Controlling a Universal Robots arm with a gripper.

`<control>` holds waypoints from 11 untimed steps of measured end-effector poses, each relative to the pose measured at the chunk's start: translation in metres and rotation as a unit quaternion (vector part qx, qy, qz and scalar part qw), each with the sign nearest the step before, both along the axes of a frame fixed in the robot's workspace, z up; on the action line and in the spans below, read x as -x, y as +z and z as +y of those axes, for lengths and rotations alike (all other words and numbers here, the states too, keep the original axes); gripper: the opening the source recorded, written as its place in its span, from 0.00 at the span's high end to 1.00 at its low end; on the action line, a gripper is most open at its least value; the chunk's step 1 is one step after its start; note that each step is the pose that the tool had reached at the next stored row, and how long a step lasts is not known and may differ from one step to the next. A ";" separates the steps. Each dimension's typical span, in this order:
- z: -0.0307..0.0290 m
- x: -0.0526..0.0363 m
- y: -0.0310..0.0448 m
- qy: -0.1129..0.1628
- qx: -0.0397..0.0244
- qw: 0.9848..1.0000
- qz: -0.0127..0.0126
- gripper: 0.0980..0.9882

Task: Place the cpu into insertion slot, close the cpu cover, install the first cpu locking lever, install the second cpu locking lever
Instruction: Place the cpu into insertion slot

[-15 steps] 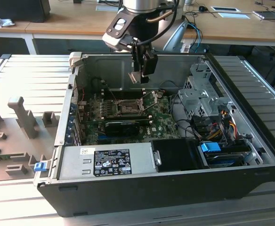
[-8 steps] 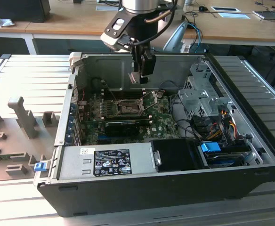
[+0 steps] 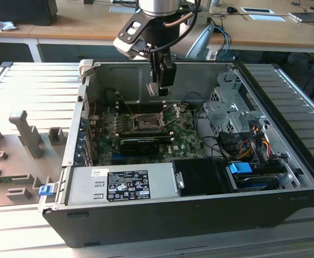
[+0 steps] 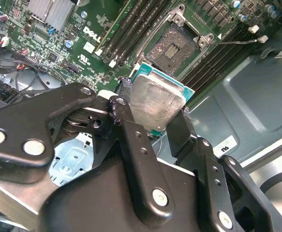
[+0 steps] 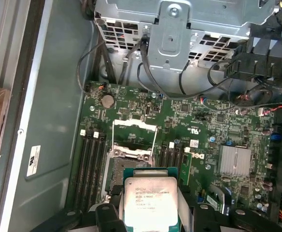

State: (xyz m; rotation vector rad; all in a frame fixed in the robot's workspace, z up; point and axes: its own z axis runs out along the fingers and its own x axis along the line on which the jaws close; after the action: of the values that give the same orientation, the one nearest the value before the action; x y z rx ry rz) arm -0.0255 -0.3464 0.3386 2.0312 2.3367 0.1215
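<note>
My gripper (image 4: 154, 110) is shut on the cpu (image 4: 156, 102), a flat square chip with a silvery top and a pale green rim, held by two opposite edges between the black fingers (image 4: 120, 110). In the exterior view the gripper (image 3: 158, 88) hangs inside the open computer case, above the motherboard. The insertion slot (image 4: 172, 48) lies open on the board beyond the chip, its dark pin field exposed. In the first wrist view the cpu (image 5: 149, 203) covers part of the slot (image 5: 116, 170). The cpu cover (image 5: 133, 124) is swung open past it. A thin lever (image 4: 232, 42) is swung out beside the slot.
Long black memory slots (image 5: 90, 164) flank the socket. A grey drive cage (image 3: 227, 110) with loose cables stands at the exterior view's right. The power supply (image 3: 122, 185) runs along the case front. A finned heatsink (image 5: 235, 160) sits on the board. The case's metal walls (image 3: 119, 78) surround everything.
</note>
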 end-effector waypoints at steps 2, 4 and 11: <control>0.0000 0.0001 -0.0002 -0.002 0.000 1.000 0.000 0.51; 0.0000 0.0003 -0.0004 -0.004 0.000 1.000 0.000 0.51; 0.0000 0.0009 -0.0013 -0.015 0.000 1.000 0.000 0.51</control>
State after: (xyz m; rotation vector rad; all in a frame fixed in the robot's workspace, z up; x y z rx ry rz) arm -0.0264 -0.3464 0.3373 2.0649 2.3056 0.1205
